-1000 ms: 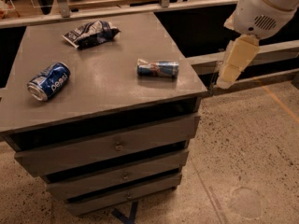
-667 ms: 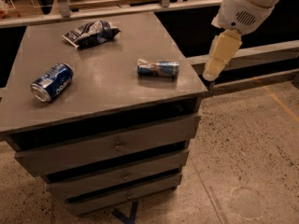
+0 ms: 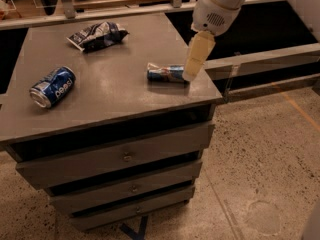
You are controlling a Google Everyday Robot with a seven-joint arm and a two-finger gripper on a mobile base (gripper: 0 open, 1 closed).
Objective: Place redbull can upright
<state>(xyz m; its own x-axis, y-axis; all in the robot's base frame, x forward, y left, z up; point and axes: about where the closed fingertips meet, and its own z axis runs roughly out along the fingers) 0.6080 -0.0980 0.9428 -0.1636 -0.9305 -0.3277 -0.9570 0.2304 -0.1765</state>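
The redbull can [image 3: 165, 73] lies on its side on the grey cabinet top [image 3: 115, 94], near the right edge, its length running left to right. It is slim, blue and silver. My gripper [image 3: 191, 74] hangs from the white arm at the upper right. Its cream-coloured fingers [image 3: 198, 54] point down, and their tips are at the can's right end, over the cabinet top. I cannot tell whether the tips touch the can.
A fatter blue Pepsi can [image 3: 52, 86] lies on its side at the left of the top. A dark blue-and-white snack bag [image 3: 96, 35] lies at the back. Drawers [image 3: 125, 156] fill the cabinet front. A low ledge [image 3: 260, 59] runs to the right. Speckled floor lies below.
My gripper has moved left and toward the cabinet, from beside its right edge to the redbull can's right end. The Pepsi can has rolled slightly; the redbull can and the bag have not moved.
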